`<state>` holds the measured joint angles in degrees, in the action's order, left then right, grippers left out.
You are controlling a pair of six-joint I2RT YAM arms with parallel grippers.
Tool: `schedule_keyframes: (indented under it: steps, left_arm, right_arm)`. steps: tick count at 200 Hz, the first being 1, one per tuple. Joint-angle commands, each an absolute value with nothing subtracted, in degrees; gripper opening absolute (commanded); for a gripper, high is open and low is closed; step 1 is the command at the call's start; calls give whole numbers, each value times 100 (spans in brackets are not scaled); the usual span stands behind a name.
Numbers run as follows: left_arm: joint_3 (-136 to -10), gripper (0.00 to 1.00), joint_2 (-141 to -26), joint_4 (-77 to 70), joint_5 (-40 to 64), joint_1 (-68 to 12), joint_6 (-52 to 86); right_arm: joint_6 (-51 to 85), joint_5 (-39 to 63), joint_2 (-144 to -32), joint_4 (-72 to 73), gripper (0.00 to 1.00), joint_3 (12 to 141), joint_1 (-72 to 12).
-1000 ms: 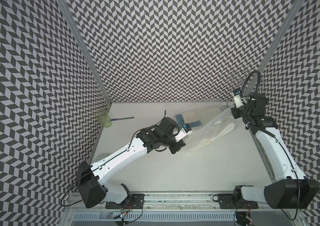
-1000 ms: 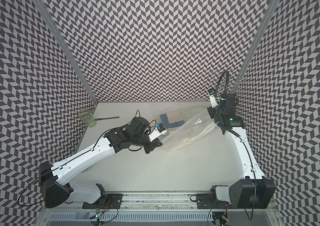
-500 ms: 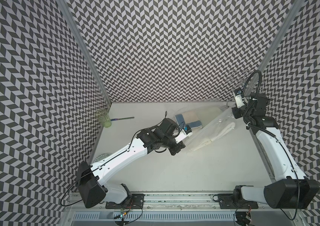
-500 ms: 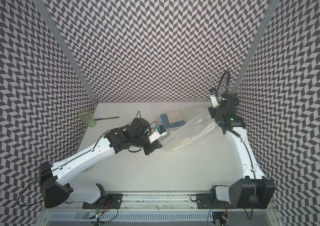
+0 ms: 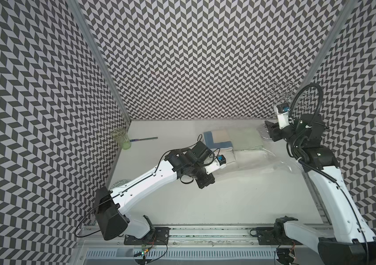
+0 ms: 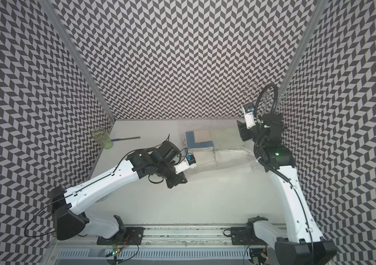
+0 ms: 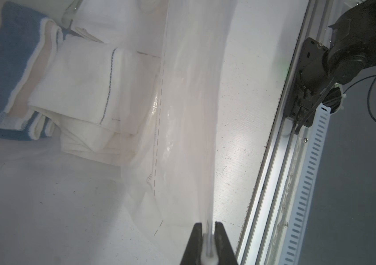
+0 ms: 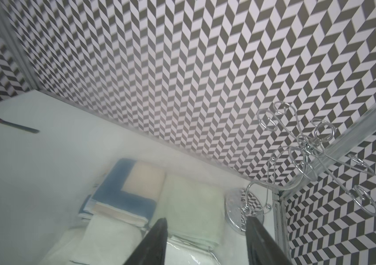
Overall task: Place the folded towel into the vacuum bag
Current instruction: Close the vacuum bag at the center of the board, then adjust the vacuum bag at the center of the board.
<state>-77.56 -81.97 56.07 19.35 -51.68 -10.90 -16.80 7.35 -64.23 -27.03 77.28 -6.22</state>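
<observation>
Vacuum bag (image 5: 274, 160): clear plastic, lay slack on the far right-of-middle part of the table (image 5: 228, 202), with one edge lifted toward the left arm.
White towel (image 5: 247, 157): folded, on the near side of the pile and hazy under the bag's film. Honestly couldn't tell if it was fully inside.
Other towels: the blue-and-beige towel (image 5: 216, 142) and the pale green towel (image 5: 244, 140) sat side by side, touching, just behind the white one.
Left gripper (image 7: 208, 229): jaws pinched tight on a strip of the bag's edge.
Right gripper (image 8: 206, 219): jaws apart with nothing between them, above the green towel's end.
Wire rack (image 8: 308, 149): chrome stand in the back right corner, near the right gripper.
Glass (image 5: 121, 138): greenish, by the left wall, with a thin flat tool (image 5: 144, 139) lying just beside it, well apart from the bag.
</observation>
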Motion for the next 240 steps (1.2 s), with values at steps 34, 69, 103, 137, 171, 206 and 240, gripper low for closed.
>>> schedule_keyframes:
  steps: [34,69,103,137,171,206,240]
  left_arm:
    - [-7717,0,-8428,5588,2406,-5352,-1009]
    - [-7597,0,-8679,5473,2417,-5353,-1003]
    - [-7538,0,-8795,5273,2452,-5323,-909]
    - [-7397,0,-8950,4979,2392,-4912,-529]
    - [-7060,0,-8944,4821,2220,-4441,-303]
    - [-6815,3,-8775,4812,1668,-3998,-90]
    - [-6730,23,-8269,4943,997,-3565,75]
  right_arm:
    - [492,171,-7063,-2861,42,7060,-1679]
    - [1248,19,-7858,-1794,43,5634,-2065]
    - [1501,-21,-9600,-2046,40,6016,-2095]
    - [1415,98,-10885,-1917,40,6679,-2399]
    - [1546,608,-11800,-1854,40,7646,-2720]
    - [1980,1108,-12257,-1864,41,8466,-2995]
    - [1981,1313,-11521,-1890,47,8289,-2900]
